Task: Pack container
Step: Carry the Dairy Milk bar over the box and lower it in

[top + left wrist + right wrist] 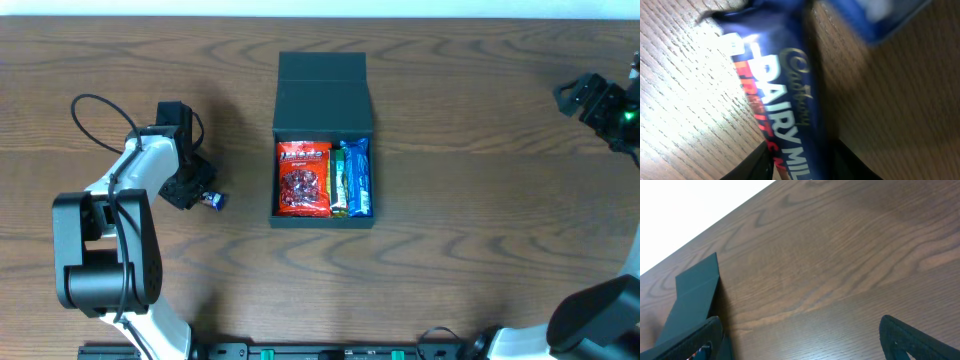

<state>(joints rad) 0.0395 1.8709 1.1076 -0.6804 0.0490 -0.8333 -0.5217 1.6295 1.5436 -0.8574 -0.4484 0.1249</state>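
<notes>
Overhead: bright, even and sharp, only soft shadow by the container point(322, 95) walls and the left arm. Close under the left gripper point(802, 167): chocolate bar point(785, 100) smeared out of focus, hard white glare on the table point(685, 90) ahead-left. Ahead of the right gripper point(805, 347): crisp wood grain, blown-out white past the far edge.

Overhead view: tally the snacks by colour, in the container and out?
Red packet: 1
Green bar: 1
Blue bar: 1
Dark blue Cadbury bar, outside the container: 1
Total: 4
</notes>
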